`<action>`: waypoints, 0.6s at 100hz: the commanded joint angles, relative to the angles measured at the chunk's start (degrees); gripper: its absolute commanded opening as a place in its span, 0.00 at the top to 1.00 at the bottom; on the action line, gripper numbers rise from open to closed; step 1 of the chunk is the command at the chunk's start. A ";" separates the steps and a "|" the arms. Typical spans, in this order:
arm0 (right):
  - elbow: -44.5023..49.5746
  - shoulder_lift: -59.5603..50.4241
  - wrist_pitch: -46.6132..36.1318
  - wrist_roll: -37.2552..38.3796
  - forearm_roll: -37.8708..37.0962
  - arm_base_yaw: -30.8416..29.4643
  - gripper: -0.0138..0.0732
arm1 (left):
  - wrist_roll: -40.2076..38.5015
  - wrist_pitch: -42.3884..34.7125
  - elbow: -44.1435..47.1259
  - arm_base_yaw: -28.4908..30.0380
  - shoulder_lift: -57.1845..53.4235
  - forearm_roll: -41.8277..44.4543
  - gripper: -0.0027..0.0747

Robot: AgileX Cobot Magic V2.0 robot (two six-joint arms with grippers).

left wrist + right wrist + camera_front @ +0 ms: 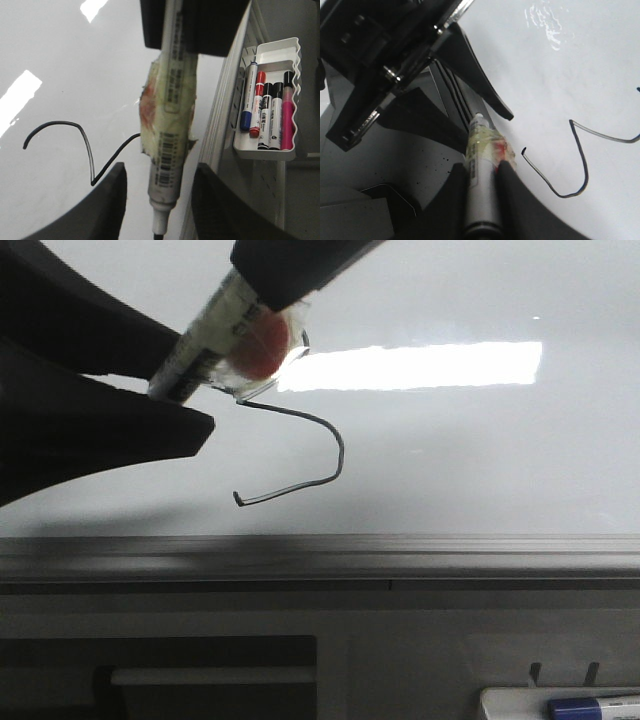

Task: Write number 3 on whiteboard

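Blurred and black, the left gripper (160,172) sits closest to the lens, its two fingers spread wide. They hang on either side of the marker (167,150) with a visible gap to each, touching nothing.

Between those fingers runs the marker, tip pointing toward the left gripper's palm. The right gripper (481,167) has its fingers pressed together on the barrel, just behind a lumpy wrap of yellowish tape with a red patch. Whether the tip meets the board cannot be told.

Beyond the right gripper's fingertips lies the 3 (341,455) – a thin black line with a pointed middle and a rounded loop. Part of it is hidden behind the marker in the front view.

Under everything is the board (480,460), glossy pale grey with a bright strip of reflected light. Its grey rail (400,552) runs along the edge on the left gripper's side. Past the rail, well apart from both grippers, a white tray (265,152) holds spare markers.

Judging by looks, the marker is light and stiff, its plastic barrel slippery – the taped section is the safest place to grip. The board seems hard and slick, so the line would probably smear if brushed.
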 commanded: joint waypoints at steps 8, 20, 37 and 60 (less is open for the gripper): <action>-2.10 -0.94 -2.89 -0.64 0.12 -0.05 0.89 | -0.22 -5.72 -1.89 -0.49 -0.45 -1.12 0.78; -2.10 -0.94 -2.79 -0.64 0.12 -0.05 0.89 | -0.22 -6.42 -1.89 -0.49 -0.45 -1.12 0.89; -2.10 -0.94 -2.90 -0.64 0.12 -0.05 0.89 | -0.22 -6.42 -1.89 -0.49 -0.45 -1.12 0.99; -2.10 -0.94 -4.21 -0.64 0.35 -0.05 0.72 | -0.22 -5.68 -1.89 -0.49 -0.45 -2.49 0.99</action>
